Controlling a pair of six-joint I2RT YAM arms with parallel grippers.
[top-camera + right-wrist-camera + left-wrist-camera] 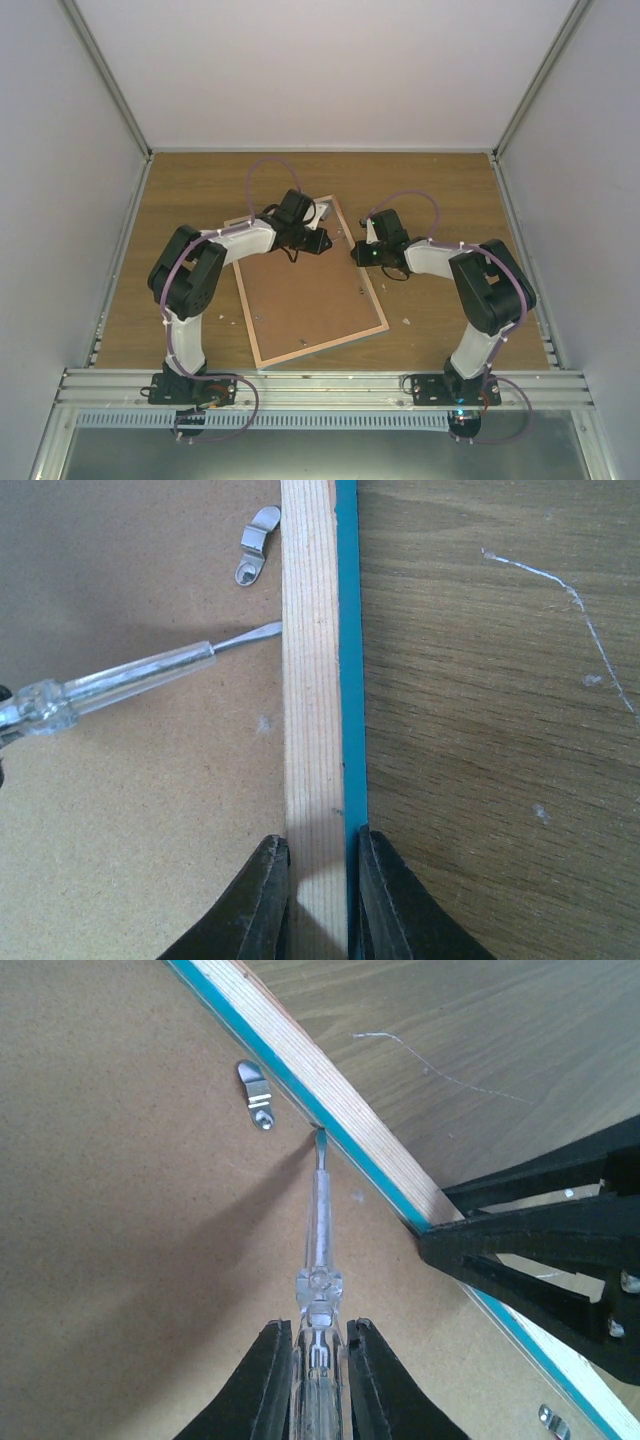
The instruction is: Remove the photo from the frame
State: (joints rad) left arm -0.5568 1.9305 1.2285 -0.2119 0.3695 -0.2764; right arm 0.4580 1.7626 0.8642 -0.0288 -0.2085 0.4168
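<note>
Our left arm point(190, 275) and right arm point(480, 285) rise from their bases, fold at the elbow and reach inward, wrists nearly meeting. We see the left gripper point(320, 1345) pinched almost closed in a grip, the right gripper point(322, 855) clamped slightly wider.

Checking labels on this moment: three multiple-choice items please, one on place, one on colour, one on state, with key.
1. Where is the screwdriver tip?
A) at the seam between backing board and wood rim
B) mid backing board
C) on the frame's outer edge

2. Colour of the frame's outer edge?
A) red
B) turquoise
C) black

3. Right gripper state?
A) open, clear of the frame
B) shut on the frame's wood rim
C) shut on the screwdriver

Key:
1 A, the left wrist view shows the tip in that seam.
2 B, a turquoise strip runs beside the pale wood.
3 B, its fingers straddle the rim, while the left gripper holds the screwdriver.
</note>
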